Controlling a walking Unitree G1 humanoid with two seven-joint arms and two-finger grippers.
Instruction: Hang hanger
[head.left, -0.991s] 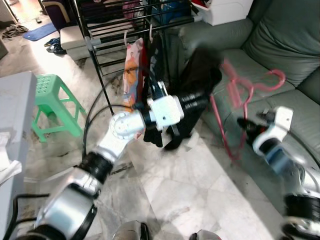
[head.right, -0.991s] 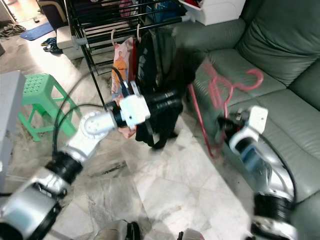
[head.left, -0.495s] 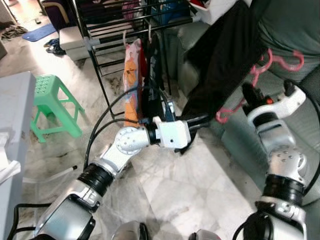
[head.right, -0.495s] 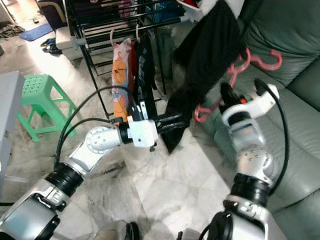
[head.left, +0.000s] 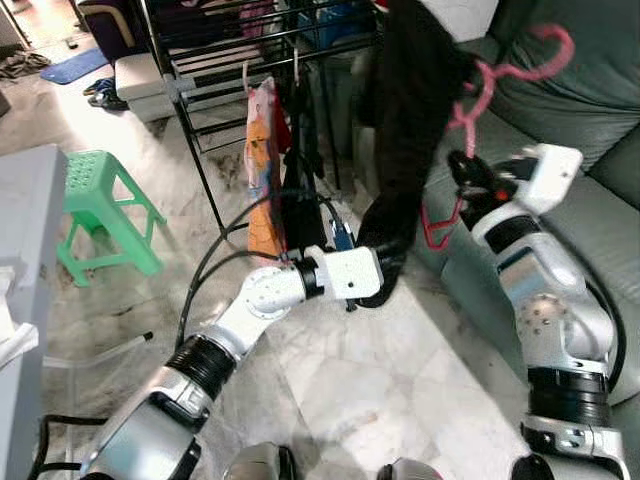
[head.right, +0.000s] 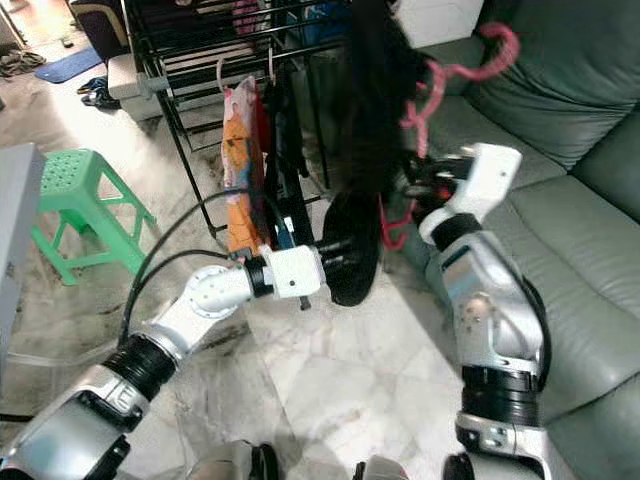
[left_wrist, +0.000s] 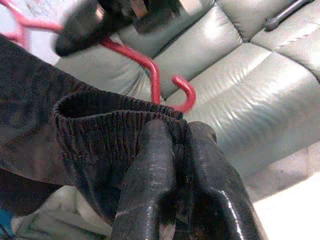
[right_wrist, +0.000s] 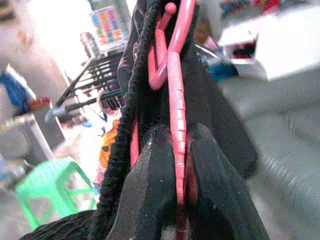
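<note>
Fingers of the right gripper (right_wrist: 182, 200) pinch the pink hanger (head.left: 470, 95), left gripper (left_wrist: 172, 165) clamping the black garment's (head.left: 410, 110) hem; hooking onto the drying rack (head.left: 215, 70) apparently comes next.

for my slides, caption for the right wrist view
Right end effector shut on a pink hanger carrying a black garment.

Hanger (right_wrist: 176, 110) — glossy pink plastic; garment (left_wrist: 100, 135) — matt, seemingly ribbed black cloth.
</note>
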